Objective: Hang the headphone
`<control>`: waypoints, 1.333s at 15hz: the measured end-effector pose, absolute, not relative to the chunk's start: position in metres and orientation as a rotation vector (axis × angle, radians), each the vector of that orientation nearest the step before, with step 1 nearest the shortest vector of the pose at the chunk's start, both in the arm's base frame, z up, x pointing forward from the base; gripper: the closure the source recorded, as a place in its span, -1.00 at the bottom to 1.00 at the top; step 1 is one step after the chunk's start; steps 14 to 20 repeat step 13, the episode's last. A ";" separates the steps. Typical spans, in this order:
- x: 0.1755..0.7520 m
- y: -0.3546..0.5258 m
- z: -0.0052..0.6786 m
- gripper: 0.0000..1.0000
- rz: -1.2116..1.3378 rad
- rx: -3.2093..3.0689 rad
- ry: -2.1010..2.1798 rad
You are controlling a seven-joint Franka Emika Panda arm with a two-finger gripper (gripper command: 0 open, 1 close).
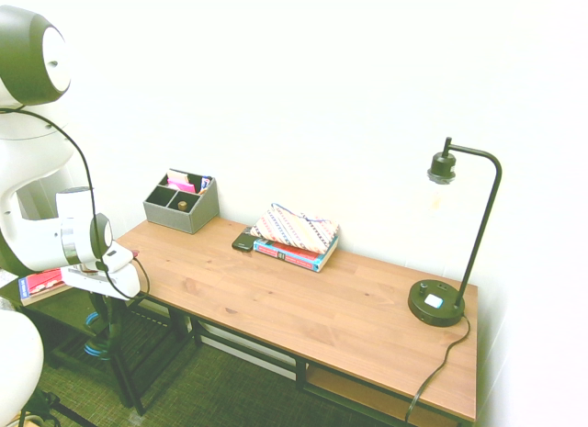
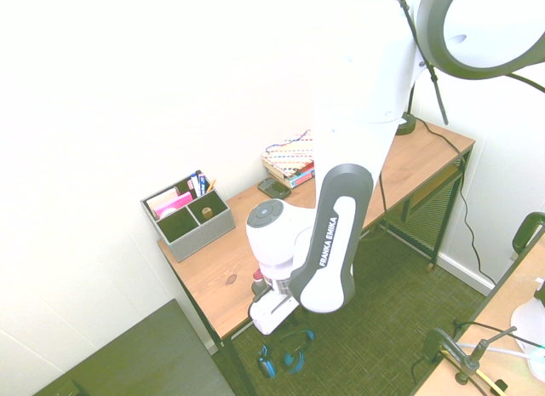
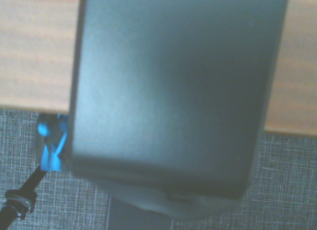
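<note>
Honestly, looks like the headphone (image 2: 266, 363) is being hung below the surface (image 1: 322, 308); can't tell the jaws' state, so check support before releasing.

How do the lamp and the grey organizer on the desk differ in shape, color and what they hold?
The lamp is tall and slender with a curved neck, while the organizer is low and boxy. The lamp is black, whereas the organizer is grey. The organizer has compartments with small items in them; the lamp has a round base instead. Both stand upright on the desk.
</note>
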State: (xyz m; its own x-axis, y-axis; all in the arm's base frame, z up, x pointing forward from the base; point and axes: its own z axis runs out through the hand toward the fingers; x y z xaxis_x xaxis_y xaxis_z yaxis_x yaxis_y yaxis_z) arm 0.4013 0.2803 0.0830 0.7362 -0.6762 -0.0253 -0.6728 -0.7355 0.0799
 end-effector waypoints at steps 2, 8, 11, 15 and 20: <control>0.408 0.279 0.107 -1.00 -0.097 2.893 -1.075; 0.448 0.217 0.260 -1.00 0.006 2.979 -0.895; 0.462 0.144 0.340 -1.00 0.087 3.000 -0.894; 0.457 0.087 0.387 -1.00 0.088 3.004 -0.909; 0.457 0.087 0.387 -1.00 0.088 3.004 -0.909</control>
